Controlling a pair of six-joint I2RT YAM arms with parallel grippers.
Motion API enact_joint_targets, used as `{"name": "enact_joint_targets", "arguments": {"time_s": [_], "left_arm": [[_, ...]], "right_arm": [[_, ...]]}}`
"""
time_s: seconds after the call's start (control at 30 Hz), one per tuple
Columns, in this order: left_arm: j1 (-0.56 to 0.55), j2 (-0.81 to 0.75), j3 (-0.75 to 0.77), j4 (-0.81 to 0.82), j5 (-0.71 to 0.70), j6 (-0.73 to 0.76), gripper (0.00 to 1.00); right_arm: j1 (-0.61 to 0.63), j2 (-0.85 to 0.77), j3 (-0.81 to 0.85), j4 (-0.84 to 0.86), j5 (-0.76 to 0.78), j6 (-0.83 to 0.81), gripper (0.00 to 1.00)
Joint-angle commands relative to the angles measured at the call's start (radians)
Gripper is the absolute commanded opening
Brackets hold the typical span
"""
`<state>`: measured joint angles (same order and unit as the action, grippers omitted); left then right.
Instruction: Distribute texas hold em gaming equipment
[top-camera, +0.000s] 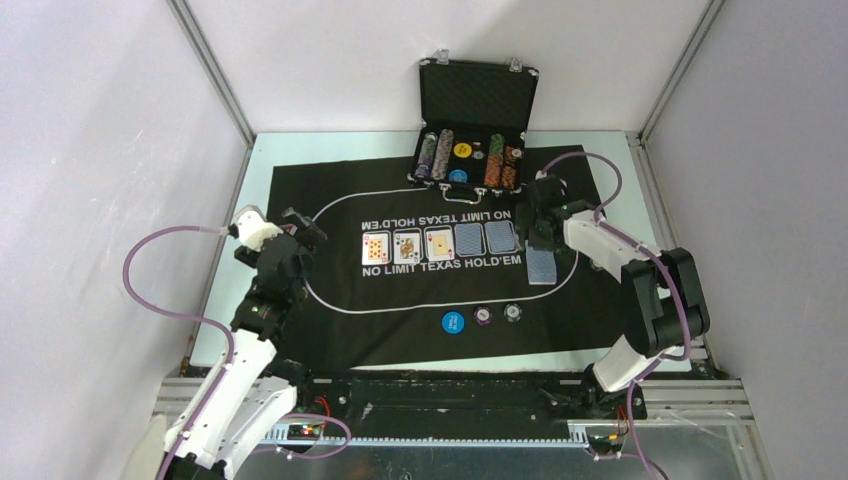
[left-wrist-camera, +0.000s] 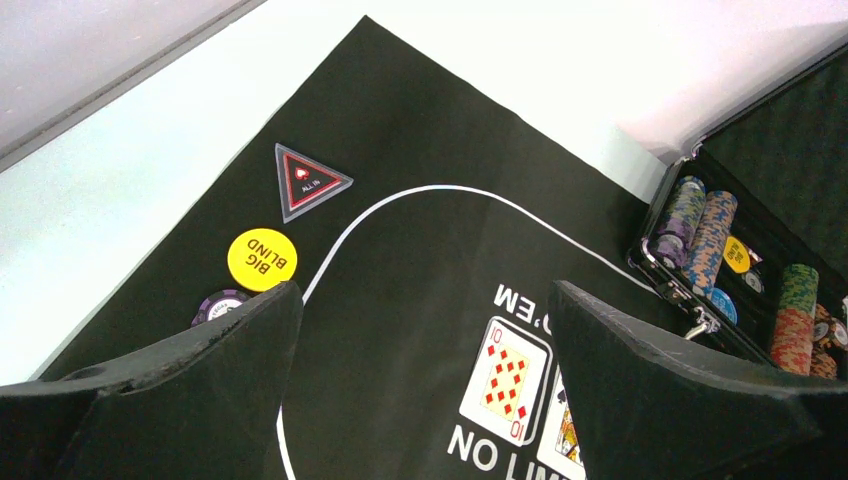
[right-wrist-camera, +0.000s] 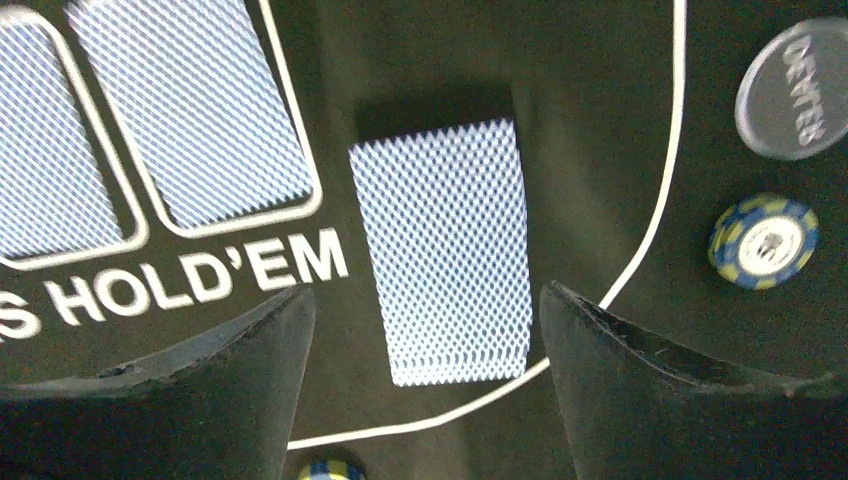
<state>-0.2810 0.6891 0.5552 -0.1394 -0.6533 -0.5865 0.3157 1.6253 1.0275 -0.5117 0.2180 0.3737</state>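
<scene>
**Deck (right-wrist-camera: 440, 250) flat on the mat (right-wrist-camera: 600, 100)**

The right pincer (right-wrist-camera: 425, 300) hangs spread above the deck, which lies beside two face-down cards (right-wrist-camera: 190, 110), by the white line. The left pincer (left-wrist-camera: 425, 300) is spread as well, near the yellow button (left-wrist-camera: 261, 259) and a purple chip (left-wrist-camera: 222, 303) at the mat's left edge.

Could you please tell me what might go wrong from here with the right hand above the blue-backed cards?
1. The right hand hovers open over the blue-backed card stack; closing on it could lift several cards or skew the pile.
2. The blue-and-yellow chip and grey dealer button lie close beside it, so a finger sweeping outward might knock them.
</scene>
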Motion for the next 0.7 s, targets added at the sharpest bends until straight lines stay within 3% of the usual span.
{"name": "enact_joint_targets", "arguments": {"time_s": [0.0,0.1,0.17,0.27,0.33,0.47,0.67], "left_arm": [[0.008,-0.001,0.017,0.014,-0.031,-0.018,1.0],[0.008,0.002,0.021,0.012,-0.036,-0.019,1.0],[0.008,0.009,0.024,0.012,-0.033,-0.019,1.0],[0.008,0.018,0.031,0.007,-0.03,-0.021,1.0],[0.008,0.022,0.035,0.0,-0.031,-0.024,1.0],[0.008,0.021,0.038,-0.008,-0.036,-0.027,1.0],[0.008,0.02,0.04,-0.013,-0.035,-0.029,1.0]], "right_arm": [[-0.024,0.042,0.126,0.044,0.005,-0.014,0.84],[-0.041,0.118,0.189,0.078,-0.012,-0.015,0.79],[-0.054,0.171,0.238,0.088,-0.008,-0.013,0.7],[-0.067,0.256,0.316,0.065,0.038,-0.016,0.47],[-0.069,0.339,0.375,0.027,0.057,-0.015,0.38],[-0.069,0.383,0.412,-0.003,0.033,-0.007,0.3],[-0.07,0.385,0.388,-0.044,0.027,0.006,0.26]]}}
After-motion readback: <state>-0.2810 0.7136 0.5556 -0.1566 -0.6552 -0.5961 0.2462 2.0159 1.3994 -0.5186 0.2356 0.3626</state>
